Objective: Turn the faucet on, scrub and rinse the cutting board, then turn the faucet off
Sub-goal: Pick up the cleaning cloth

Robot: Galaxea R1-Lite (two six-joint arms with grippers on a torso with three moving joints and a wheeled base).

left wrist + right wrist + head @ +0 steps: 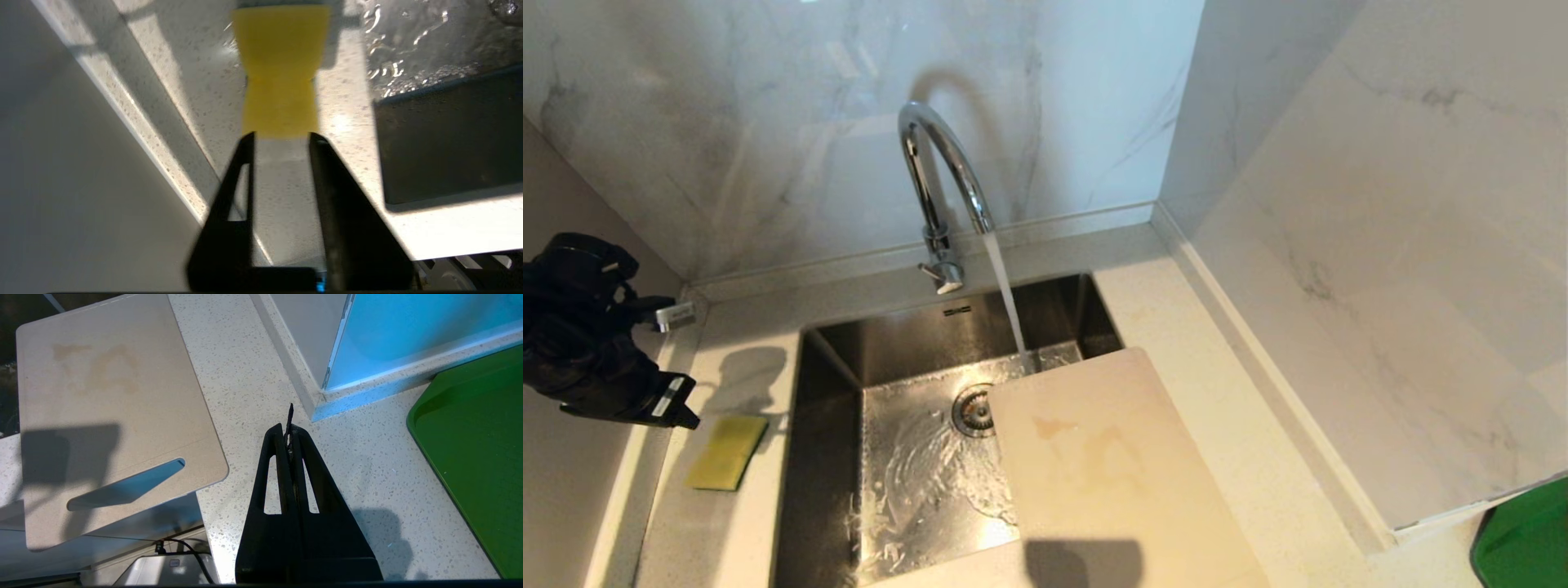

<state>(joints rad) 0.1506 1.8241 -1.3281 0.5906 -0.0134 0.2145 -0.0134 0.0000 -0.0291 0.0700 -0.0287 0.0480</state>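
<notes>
the faucet (943, 175) is running, its water falling just beside the far edge of the cutting board (1107, 465). the board is lying flat, resting partly on the desk (1217, 425) at the sink's (907, 457) right side and partly overhanging the basin. its long axis is running from the far end, nearest the stream, back toward the robot, and the slot handle (126, 486) is sitting at the near end, as the right wrist view shows. yellowish stains (1086, 445) are marking the far half.

it is looking like stiff, smooth plastic, probably light for its area and likely getting slippery once wet. the overhang is leaving an edge free, so the rim over the basin or the slot end would seem the sensible places to take hold; pinching the flat middle is not going to work.

the left hand (282, 136) is hovering above the desk left of the sink, its fingers parted a modest way with nothing between them, lined up on the yellow sponge (282, 69) lying just ahead. the sponge is looking soft and squashy, and its waist seems too wide for that gap.

the right hand (289, 428) is hanging over the desk to the right of the board, fingers pressed together and gripping nothing, near a green tray (478, 457).
</notes>
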